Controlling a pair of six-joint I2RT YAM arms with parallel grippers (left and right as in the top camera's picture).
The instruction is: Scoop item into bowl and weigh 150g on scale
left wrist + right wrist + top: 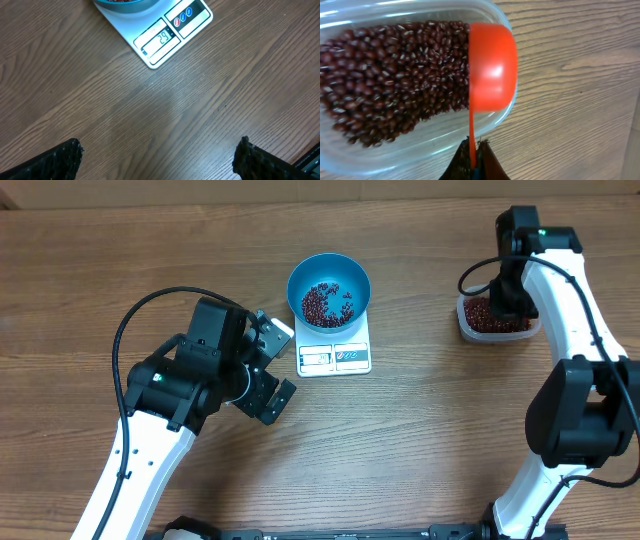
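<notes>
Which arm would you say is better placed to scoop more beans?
Right: the right claw grips the orange plastic scoop at the clear plastic tub of red-brown beans. The left claw is open, empty, near the flat white scale.

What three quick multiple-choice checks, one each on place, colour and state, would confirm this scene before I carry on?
1. Where does the bowl stand? A) on the scale B) on the floor C) on a shelf
2. What colour is the scoop? A) blue B) orange-red C) white
3. How are the left fingers? A) shut on the scoop B) open, empty C) shut on the bowl
A: the bowl rests on the scale's platform. B: the scoop over the tub is orange-red. B: both fingers stand far apart, with nothing between them.
</notes>
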